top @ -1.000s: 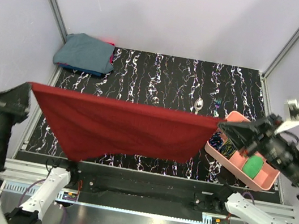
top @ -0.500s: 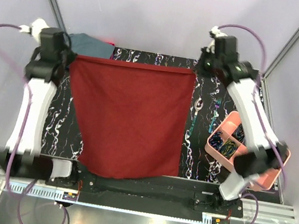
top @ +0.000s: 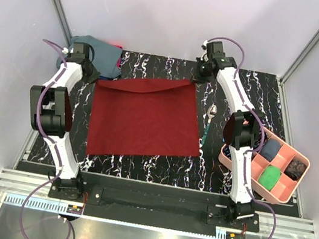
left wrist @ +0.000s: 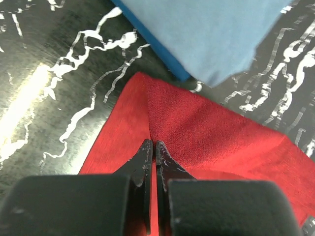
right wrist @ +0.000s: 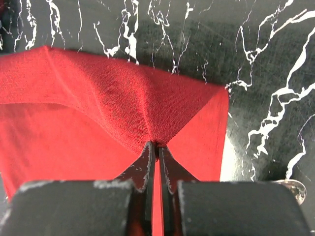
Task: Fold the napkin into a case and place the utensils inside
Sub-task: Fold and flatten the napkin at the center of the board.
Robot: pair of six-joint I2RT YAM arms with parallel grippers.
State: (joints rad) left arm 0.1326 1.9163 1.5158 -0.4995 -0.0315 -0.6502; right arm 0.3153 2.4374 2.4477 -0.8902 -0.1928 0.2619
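Pale walls close in a black tabletop veined with white [top: 140,164]. A bare strip of it runs nearest my bases, along the front edge of the thin, dark red cloth napkin [top: 144,120]. The napkin lies spread open as a slightly skewed square, nearly flat in the middle.

Just off its right edge lies the slim spoon [top: 211,111], silver bowl away from me and dark handle toward me. I cannot make out a second utensil. Beyond the spoon, my own right arm partly covers the pink compartment tray [top: 299,160].

At the far-left corner my left pincer [left wrist: 151,143] is pressed together on the cloth, which puckers into a ridge at the tips. My right pincer [right wrist: 156,145] pinches the far-right corner the same way. The folded blue-grey cloth bundle [left wrist: 206,29] lies just beyond the left corner, leaving little room there.
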